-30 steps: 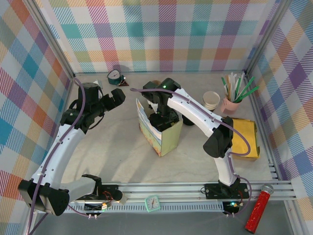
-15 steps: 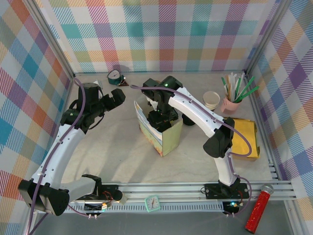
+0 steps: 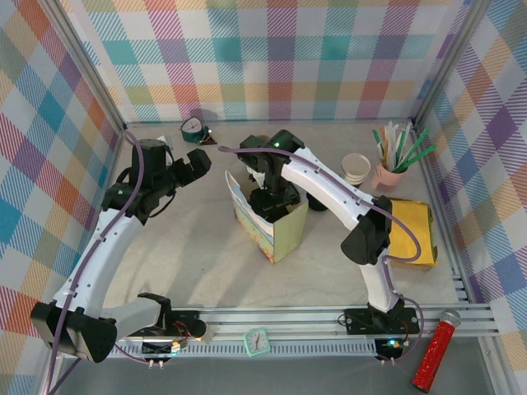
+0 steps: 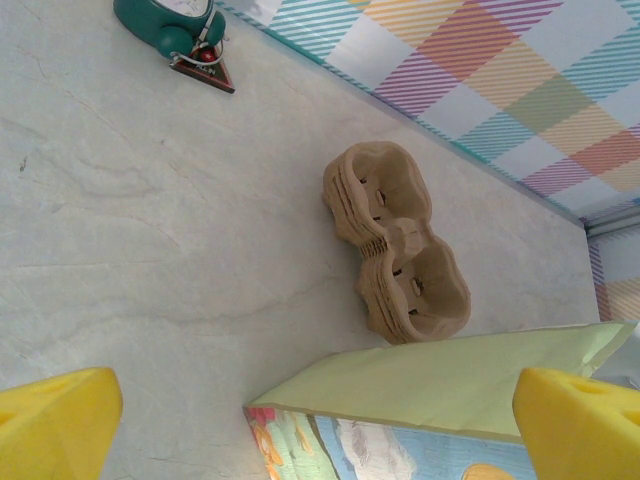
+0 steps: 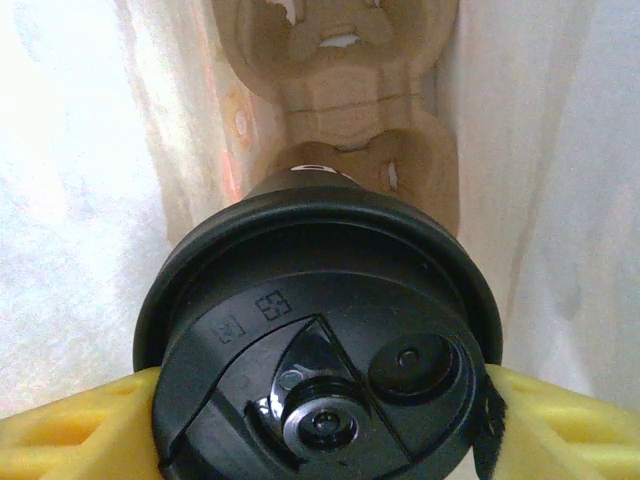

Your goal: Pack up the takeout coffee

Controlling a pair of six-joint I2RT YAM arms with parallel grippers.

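Pale marbled worktop (image 3: 189,247), plaid walls (image 3: 272,58). One paper bag (image 3: 284,234), one takeout coffee (image 5: 320,330), two clocks (image 3: 194,127) (image 3: 258,341). My right tool (image 5: 320,420) grasps the takeout coffee inside the paper bag; my left tool (image 4: 315,420) stands released.

Bright even light, soft shadows; right wrist view overexposed.

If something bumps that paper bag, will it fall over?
Probably. The paper bag stands tall on a narrow base, so a sideways bump likely tips it. Its thin walls look floppy, so they might crumple first.
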